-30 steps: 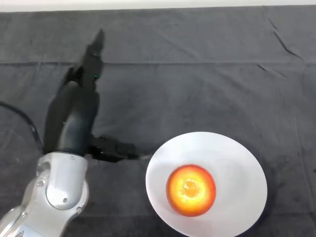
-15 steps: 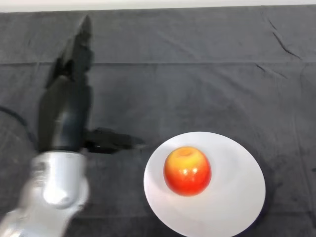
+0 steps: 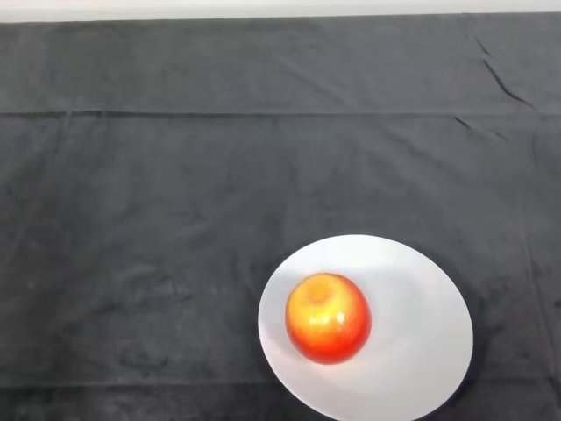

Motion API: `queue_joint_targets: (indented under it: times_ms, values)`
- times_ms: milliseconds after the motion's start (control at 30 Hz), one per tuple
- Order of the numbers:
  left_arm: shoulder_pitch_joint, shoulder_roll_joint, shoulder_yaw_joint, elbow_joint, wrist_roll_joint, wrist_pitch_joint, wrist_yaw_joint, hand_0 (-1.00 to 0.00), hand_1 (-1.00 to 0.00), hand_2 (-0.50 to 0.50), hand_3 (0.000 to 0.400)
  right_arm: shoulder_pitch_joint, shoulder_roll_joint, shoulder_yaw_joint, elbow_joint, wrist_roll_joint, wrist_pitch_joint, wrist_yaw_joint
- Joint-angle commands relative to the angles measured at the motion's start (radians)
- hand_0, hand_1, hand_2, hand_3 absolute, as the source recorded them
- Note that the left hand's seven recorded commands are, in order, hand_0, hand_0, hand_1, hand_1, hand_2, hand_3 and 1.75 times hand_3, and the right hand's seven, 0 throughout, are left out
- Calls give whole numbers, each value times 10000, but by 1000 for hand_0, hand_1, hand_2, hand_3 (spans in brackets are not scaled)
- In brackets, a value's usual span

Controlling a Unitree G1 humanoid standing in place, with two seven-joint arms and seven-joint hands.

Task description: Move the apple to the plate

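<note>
A red and yellow apple (image 3: 327, 317) sits on a white plate (image 3: 412, 333) at the lower right of the head view. The apple rests left of the plate's middle, with its stem end up. The plate lies on the dark cloth.
The dark cloth (image 3: 219, 175) covers the whole table, with a few creases at the far right (image 3: 504, 83). A pale strip (image 3: 263, 9) runs along the table's far edge.
The left arm and hand, in view at the left before, have gone out of view. The apple has shifted a little to the left on the plate.
</note>
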Motion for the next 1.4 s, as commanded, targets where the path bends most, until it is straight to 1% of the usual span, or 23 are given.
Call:
queue_joint_targets:
  times_ms: [33,367,700,867,1067,1400]
  values:
    - [194,-133,442,-53,-70,-322,184,0,0,0,0,331,-87,-114,-203,295,11,-22]
    - [415,-619,1708,380,-462,-1418,367,0,0,0,0,328,-91,-117,-195,296,13,-20]
    - [555,-843,2532,559,-840,-1936,473,0,0,0,0,323,-96,-119,-184,296,14,-17]
    - [539,-882,2769,551,-931,-1980,564,0,0,0,0,321,-99,-121,-178,296,14,-15]
    - [460,-959,2727,339,-823,-1854,760,0,0,0,0,318,-102,-122,-171,296,14,-12]
    - [418,-1002,2627,272,-749,-1878,919,0,0,0,0,315,-106,-124,-162,296,14,-9]
